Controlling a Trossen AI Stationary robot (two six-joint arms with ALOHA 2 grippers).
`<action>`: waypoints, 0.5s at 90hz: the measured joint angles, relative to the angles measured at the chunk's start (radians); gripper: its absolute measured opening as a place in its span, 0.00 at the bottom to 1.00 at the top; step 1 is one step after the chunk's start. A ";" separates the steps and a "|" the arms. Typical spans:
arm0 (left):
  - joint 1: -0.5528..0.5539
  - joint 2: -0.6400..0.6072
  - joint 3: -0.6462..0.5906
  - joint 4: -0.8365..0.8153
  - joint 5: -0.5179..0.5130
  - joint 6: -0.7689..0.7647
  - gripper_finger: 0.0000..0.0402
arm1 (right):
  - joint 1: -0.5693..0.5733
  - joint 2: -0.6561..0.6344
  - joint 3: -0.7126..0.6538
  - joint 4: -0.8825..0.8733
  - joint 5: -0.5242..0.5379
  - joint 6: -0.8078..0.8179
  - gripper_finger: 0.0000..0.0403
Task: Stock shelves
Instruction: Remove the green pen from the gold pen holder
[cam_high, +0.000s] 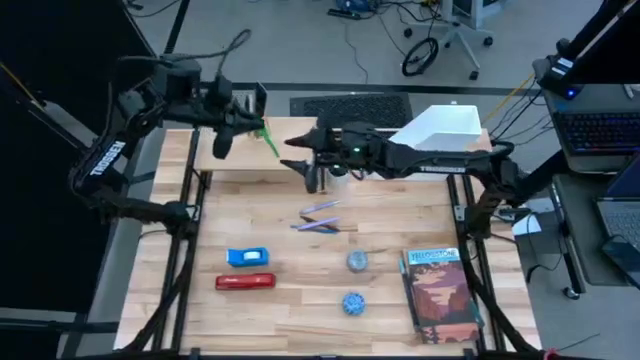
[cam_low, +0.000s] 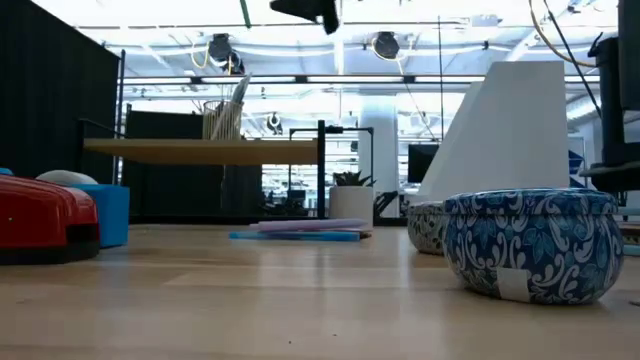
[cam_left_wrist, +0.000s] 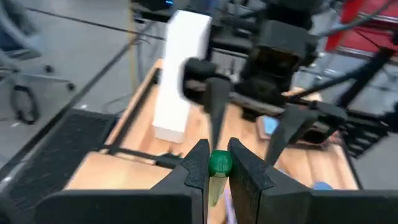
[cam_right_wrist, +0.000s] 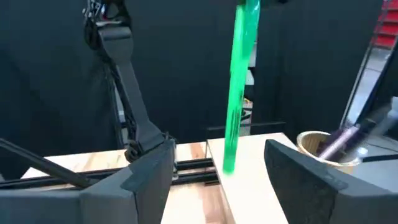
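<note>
Fingers, left gripper (cam_left_wrist: 216, 169): closed on a green pen (cam_high: 268, 140), held above the plank shelf (cam_high: 285, 150) near its left end.
Fingers, right gripper (cam_high: 308, 165): spread wide, nothing between them, over the shelf's front edge.
File holder: white file holder (cam_high: 440, 128) on the tabletop, right of the shelf.
Pen cup: wooden cup (cam_right_wrist: 317, 144) on the shelf, just behind the left gripper.
Open room: bare tabletop (cam_high: 400, 210) before the shelf; several pens (cam_high: 320, 217), stapler (cam_high: 245, 282), book (cam_high: 440, 295) nearer the front edge.
</note>
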 joint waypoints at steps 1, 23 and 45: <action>-0.006 0.000 -0.003 0.002 0.000 0.003 0.06 | 0.000 0.006 0.010 -0.011 0.000 0.002 0.57; -0.094 0.001 -0.070 0.020 0.001 0.039 0.06 | 0.005 0.107 0.180 -0.182 -0.033 0.030 0.50; -0.132 0.000 -0.105 0.052 0.000 0.039 0.06 | 0.024 0.126 0.189 -0.180 -0.036 0.022 0.26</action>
